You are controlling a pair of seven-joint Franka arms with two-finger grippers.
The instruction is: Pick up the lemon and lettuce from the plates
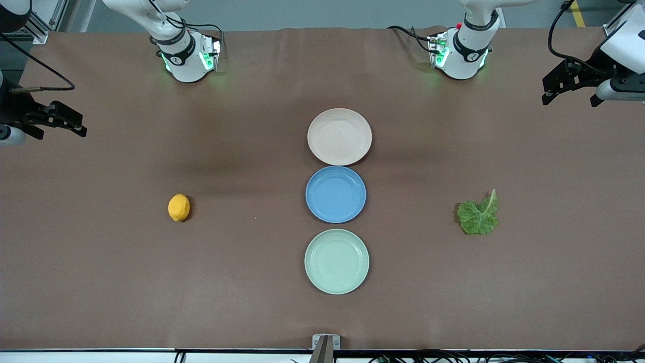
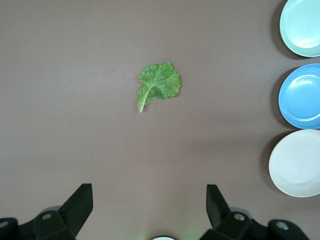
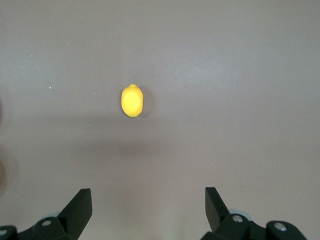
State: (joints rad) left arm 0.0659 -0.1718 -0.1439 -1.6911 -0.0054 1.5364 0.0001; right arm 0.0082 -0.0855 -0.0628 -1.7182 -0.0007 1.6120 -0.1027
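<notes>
The lemon (image 1: pixel 179 207) lies on the bare table toward the right arm's end, off any plate; it also shows in the right wrist view (image 3: pixel 132 101). The lettuce (image 1: pixel 478 216) lies flat on the table toward the left arm's end, and shows in the left wrist view (image 2: pixel 159 85). The beige-pink plate (image 1: pixel 339 136) and the mint green plate (image 1: pixel 336 261) are both empty. My right gripper (image 1: pixel 58 132) is open and empty, high over the table's edge at its end (image 3: pixel 148 200). My left gripper (image 1: pixel 572 96) is open and empty, high over its end (image 2: pixel 148 200).
A blue plate (image 1: pixel 335 194), also empty, sits between the beige-pink and mint plates in a row down the table's middle. The three plates show at the edge of the left wrist view, the mint plate (image 2: pixel 302 27), the blue plate (image 2: pixel 301 96) and the beige-pink plate (image 2: pixel 296 163).
</notes>
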